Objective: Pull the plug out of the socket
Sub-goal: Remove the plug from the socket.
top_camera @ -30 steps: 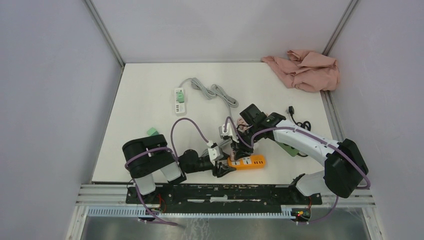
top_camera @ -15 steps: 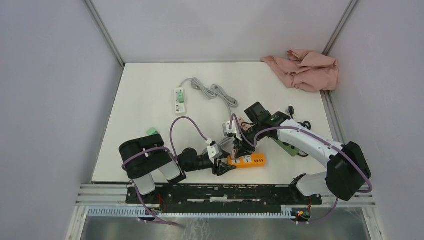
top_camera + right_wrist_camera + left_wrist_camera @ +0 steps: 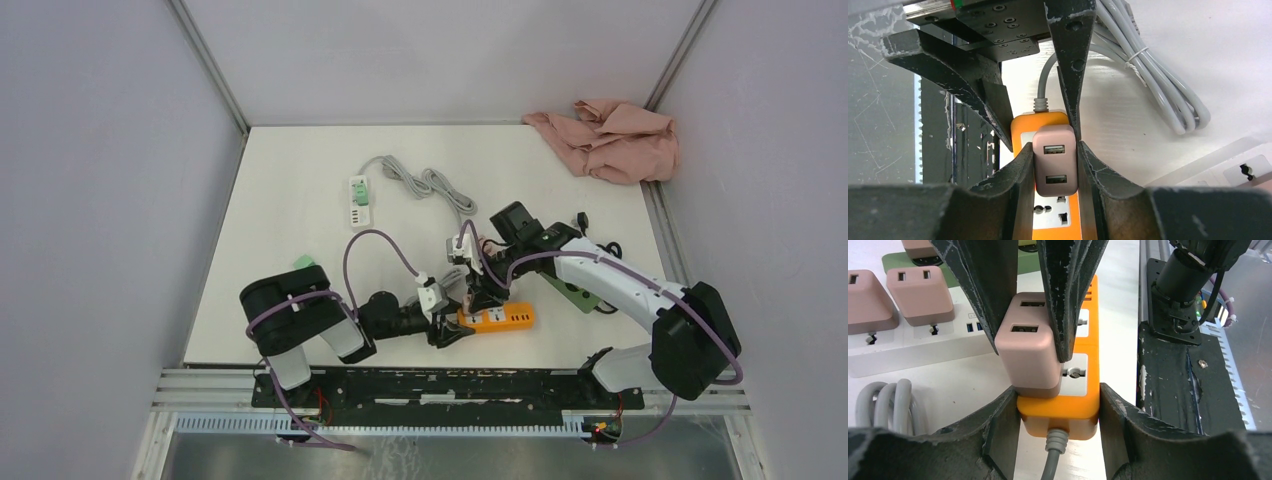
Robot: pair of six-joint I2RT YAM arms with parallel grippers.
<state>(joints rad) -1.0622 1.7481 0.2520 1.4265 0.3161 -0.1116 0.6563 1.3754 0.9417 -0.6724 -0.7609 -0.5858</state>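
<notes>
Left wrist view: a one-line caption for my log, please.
Left hand clamps the orange strip at its cord end while the right hand pinches the pink plug seated in it.

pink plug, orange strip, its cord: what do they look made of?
pink plug: moulded plastic, matte. It has even shading, rounded edges and no glare.
orange strip: plastic, a bit glossier. The shell is smooth with a faint sheen and a white face insert.
cord: probably a PVC or rubber sheath, grey and dull, with a ribbed strain relief where it enters the strip.
</notes>
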